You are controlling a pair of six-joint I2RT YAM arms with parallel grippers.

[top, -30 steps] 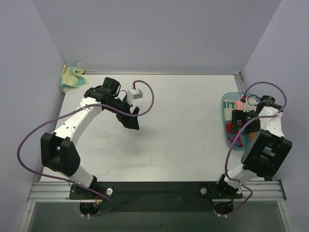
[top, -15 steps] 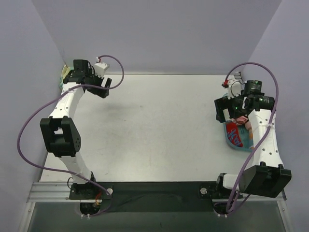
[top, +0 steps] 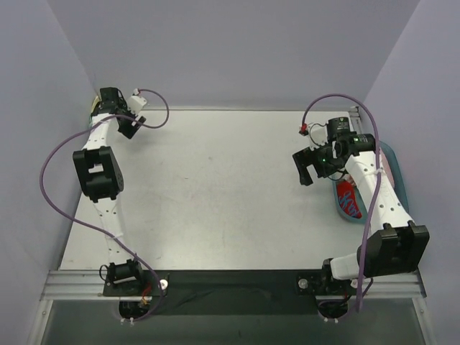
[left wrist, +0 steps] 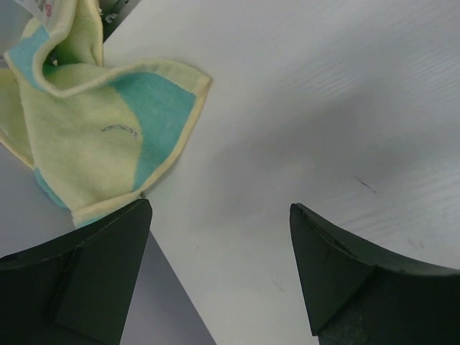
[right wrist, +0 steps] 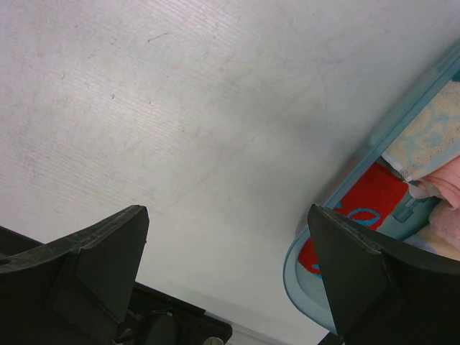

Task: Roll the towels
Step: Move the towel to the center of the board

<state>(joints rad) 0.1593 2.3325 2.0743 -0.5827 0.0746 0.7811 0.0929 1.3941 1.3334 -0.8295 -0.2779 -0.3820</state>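
Black fingers [left wrist: 79,280] of the L gripper [left wrist: 219,277] stand wide apart, w/ nothing between them: treat this gripper as open and empty. Below the gap you see bare white table [left wrist: 309,108]. The yellow towel [left wrist: 93,136], pale yellow w/ teal patches, lies crumpled just beyond the L-hand finger. Its lower corner meets that finger's top edge in the wrist view; contact cannot be confirmed. The towel straddles the table's L edge, w/ part of it hanging off toward the wall. In the top view the L gripper [top: 131,128] sits at the far-L corner of the table, arm stretched along the L edge, and most of the towel is hidden behind it.

The R gripper [right wrist: 230,277] is also spread to full width, w/ nothing held. Table surface, the tray's near rim and the black base at the table's edge show between its fingers. To the R of it lies the light blue tray [right wrist: 359,171], rim toward the gripper. The red towel [right wrist: 363,205], w/ a blue pattern, rests inside the tray at its nearer end. A pale patterned cloth [right wrist: 431,133] and a pink cloth [right wrist: 442,185] lie beside it, farther in. In the top view the R gripper [top: 307,171] hangs over the table just L of the tray [top: 397,164], at the R edge. The red towel [top: 349,201] shows in the tray's near end, partly under the R arm. The two towels are well apart, at opposite sides of the table.
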